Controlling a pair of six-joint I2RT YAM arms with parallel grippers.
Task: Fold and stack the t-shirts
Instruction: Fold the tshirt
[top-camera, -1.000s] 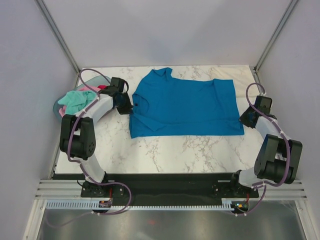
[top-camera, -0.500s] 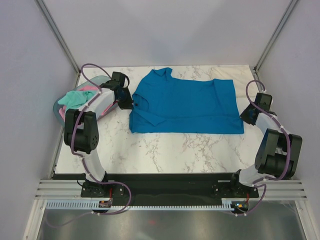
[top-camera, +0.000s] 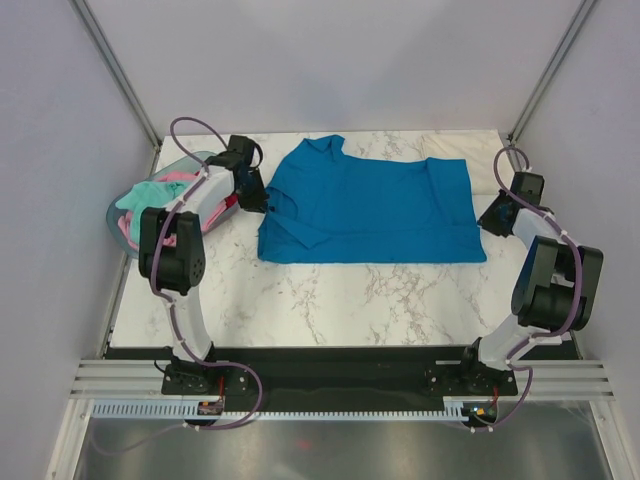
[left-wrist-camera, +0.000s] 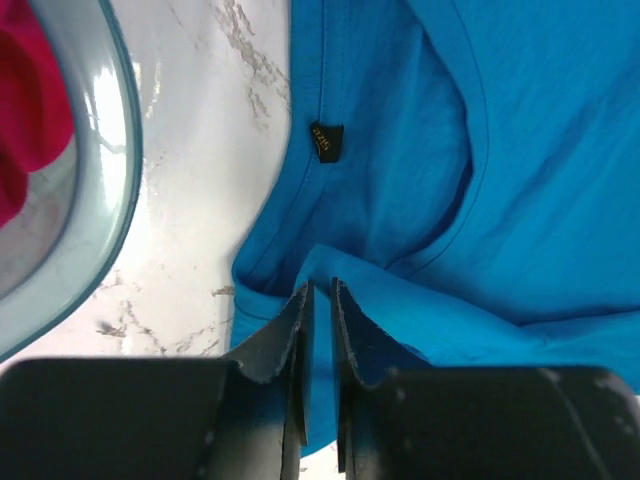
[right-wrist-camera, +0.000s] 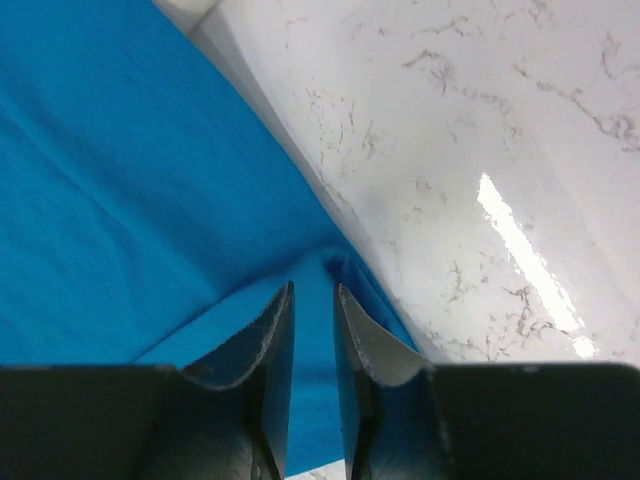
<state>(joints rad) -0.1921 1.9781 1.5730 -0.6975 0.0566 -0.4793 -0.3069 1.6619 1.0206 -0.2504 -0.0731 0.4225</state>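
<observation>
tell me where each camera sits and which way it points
Top external: above and behind the bases, looking down on the white marble table; both arms show.
Left wrist: on the left gripper, looking down at the collar of the bright blue cloth t-shirt and the pale blue-grey oval plastic basket; its fingers show.
Right wrist: on the right gripper, facing the shirt's edge; its fingers show.
Shared: all see the shirt.

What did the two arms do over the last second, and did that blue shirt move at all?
The left end effector and right end effector slid farther back, each pinching the blue t-shirt; its near hem crept away with them. The basket of clothes stayed put.
</observation>
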